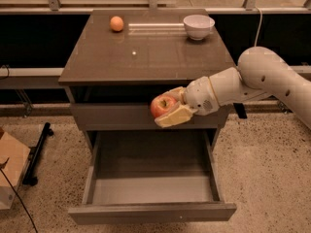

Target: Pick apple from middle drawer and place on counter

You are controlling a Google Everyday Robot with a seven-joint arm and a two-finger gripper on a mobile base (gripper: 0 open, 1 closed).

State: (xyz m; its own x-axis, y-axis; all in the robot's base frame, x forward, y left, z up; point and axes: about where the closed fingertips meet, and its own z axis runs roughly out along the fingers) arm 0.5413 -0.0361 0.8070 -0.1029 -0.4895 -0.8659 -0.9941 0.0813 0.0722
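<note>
My gripper point(167, 107) is shut on the red apple point(162, 105) with a yellowish patch. It holds the apple in the air in front of the upper drawer front, above the open middle drawer point(151, 181) and below the counter's front edge. The drawer is pulled out and its floor is bare. The glossy brown-grey counter point(146, 52) tops the cabinet. My white arm reaches in from the right.
An orange round fruit point(116, 23) sits at the counter's back left and a white bowl point(198, 25) at its back right. A cardboard box point(10, 174) and a black stand point(38, 152) are on the floor to the left.
</note>
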